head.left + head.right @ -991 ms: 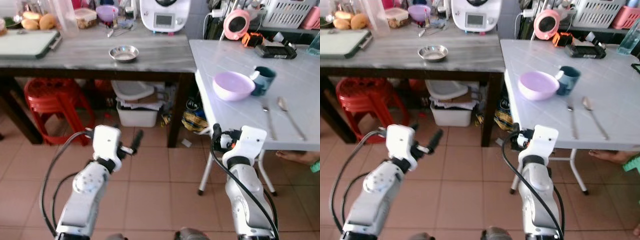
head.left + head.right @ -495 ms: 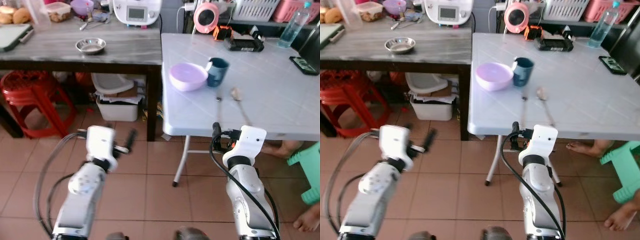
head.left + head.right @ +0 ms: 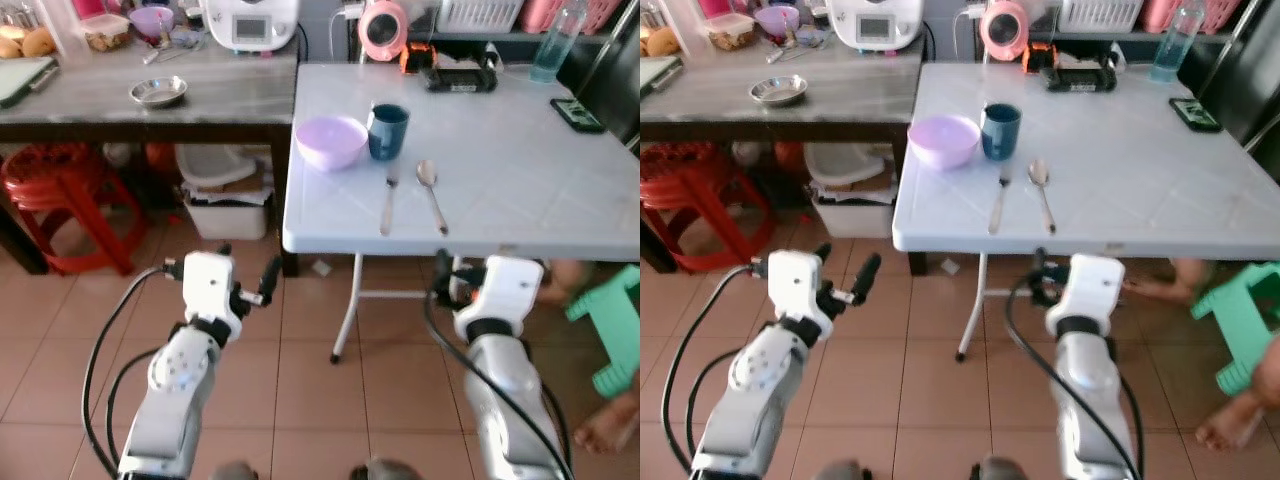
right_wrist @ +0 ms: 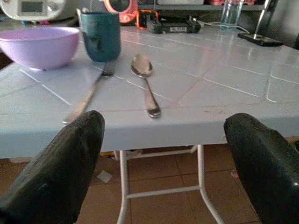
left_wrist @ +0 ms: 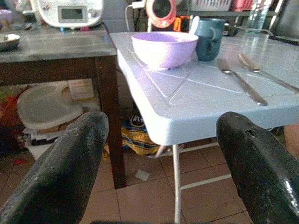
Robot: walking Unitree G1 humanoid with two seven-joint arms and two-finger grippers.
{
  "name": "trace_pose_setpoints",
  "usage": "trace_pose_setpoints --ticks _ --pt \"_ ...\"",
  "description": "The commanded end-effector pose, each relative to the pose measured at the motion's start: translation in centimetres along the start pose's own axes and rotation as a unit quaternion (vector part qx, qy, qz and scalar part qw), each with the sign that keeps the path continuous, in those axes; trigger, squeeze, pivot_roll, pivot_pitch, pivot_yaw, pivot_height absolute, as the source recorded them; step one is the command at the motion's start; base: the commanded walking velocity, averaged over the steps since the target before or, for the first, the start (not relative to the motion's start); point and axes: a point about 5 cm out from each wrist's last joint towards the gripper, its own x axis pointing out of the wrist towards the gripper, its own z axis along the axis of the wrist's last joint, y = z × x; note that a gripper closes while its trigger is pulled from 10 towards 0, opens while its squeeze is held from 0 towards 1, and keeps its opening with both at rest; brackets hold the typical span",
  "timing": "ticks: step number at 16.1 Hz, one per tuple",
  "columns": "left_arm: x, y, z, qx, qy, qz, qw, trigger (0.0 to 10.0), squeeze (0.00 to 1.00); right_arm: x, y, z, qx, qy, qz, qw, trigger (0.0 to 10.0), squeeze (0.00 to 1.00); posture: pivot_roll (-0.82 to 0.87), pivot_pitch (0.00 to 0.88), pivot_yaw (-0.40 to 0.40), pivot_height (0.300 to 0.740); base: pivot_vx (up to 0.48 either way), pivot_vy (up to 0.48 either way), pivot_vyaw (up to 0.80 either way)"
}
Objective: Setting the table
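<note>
Two silver arms with rounded, jointed segments end in boxy white wrist housings. Black cables loop along both forearms. The left hand point(image 3: 270, 275) and right hand point(image 3: 442, 268) carry long black fingers point(image 5: 60, 177), matte, thick and rounded, with a slightly scuffed surface.

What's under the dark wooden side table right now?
Under the dark table sit a red stool and a white bin with a lid on top. The space further back is in shadow.
</note>
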Motion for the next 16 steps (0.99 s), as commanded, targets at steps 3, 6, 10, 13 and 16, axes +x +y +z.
trace_pose_setpoints --ticks 3,6,10,13,16 --pt "0.12 -0.20 0.47 0.004 -0.010 -0.013 1.000 10.0 0.00 -0.08 -0.28 0.30 -0.007 -0.008 -0.009 1.000 10.0 0.21 -0.01 0.000 -0.003 0.740 0.405 0.000 0.00" --pt "0.14 -0.32 0.49 0.002 -0.011 -0.017 1.000 10.0 0.00 0.09 -0.32 0.32 -0.006 -0.008 -0.011 1.000 10.0 0.21 -0.01 0.000 -0.003 0.740 0.436 0.000 0.00" --pt "0.09 -0.43 0.39 0.000 -0.008 -0.022 1.000 10.0 0.00 0.12 -0.14 0.26 -0.008 -0.007 -0.008 1.000 10.0 0.20 -0.01 0.000 -0.004 0.740 0.432 0.000 0.00" --pt "0.16 -0.41 0.39 0.000 -0.007 -0.022 1.000 10.0 0.00 0.22 0.28 0.71 -0.025 -0.021 0.017 0.999 10.0 0.20 -0.01 0.000 -0.004 0.740 0.403 0.000 0.00" --pt "0.24 -0.37 0.39 0.000 -0.008 -0.021 1.000 10.0 0.00 0.57 0.62 1.12 -0.036 -0.032 0.030 0.998 10.0 0.20 -0.01 0.000 -0.005 0.740 0.382 0.000 0.00"
